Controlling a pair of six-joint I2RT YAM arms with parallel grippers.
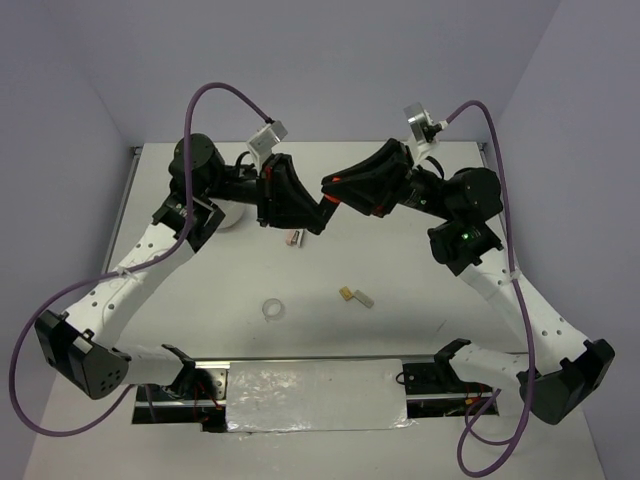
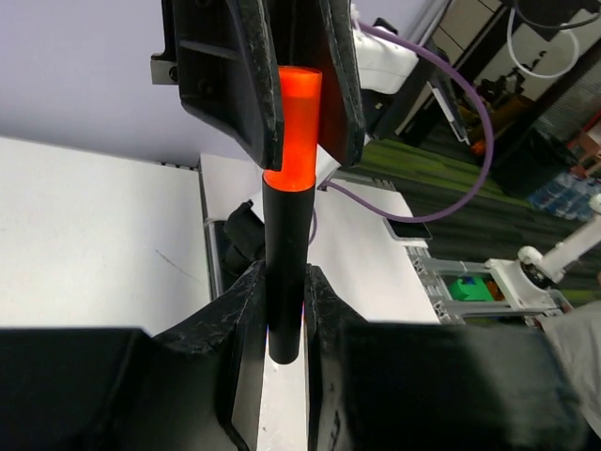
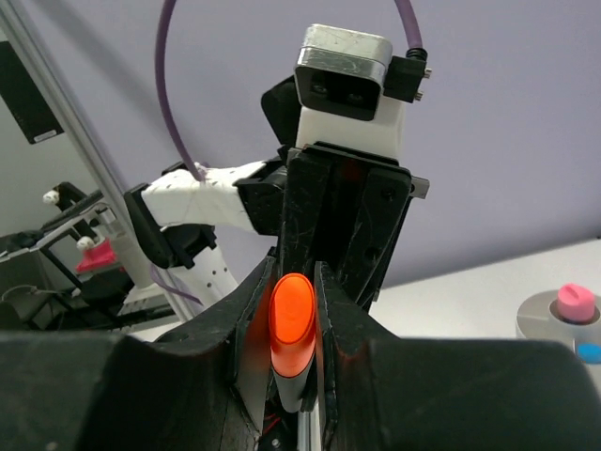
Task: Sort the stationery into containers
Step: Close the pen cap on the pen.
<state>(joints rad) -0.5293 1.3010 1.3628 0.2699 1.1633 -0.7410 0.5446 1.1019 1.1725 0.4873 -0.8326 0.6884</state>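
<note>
Both grippers hold one black marker with an orange cap in the air over the table's far middle. My left gripper point(image 2: 285, 282) is shut on the black barrel point(image 2: 286, 235). My right gripper point(image 3: 293, 282) is shut on the orange cap point(image 3: 292, 324), which also shows in the left wrist view point(image 2: 296, 122). In the top view the two grippers meet tip to tip, left point(image 1: 300, 210) and right point(image 1: 340, 190). The round whitish dish point(image 1: 232, 218) lies mostly hidden under the left arm. In the right wrist view its rim point(image 3: 540, 315) shows, with a pink cylinder point(image 3: 574, 302) and a blue piece point(image 3: 590, 352) in it.
On the table lie a clear tape ring point(image 1: 273, 310), a tan block point(image 1: 349, 294) next to a grey block point(image 1: 365, 299), and a small pink-and-white piece point(image 1: 295, 238) under the joined grippers. Purple cables loop over both arms.
</note>
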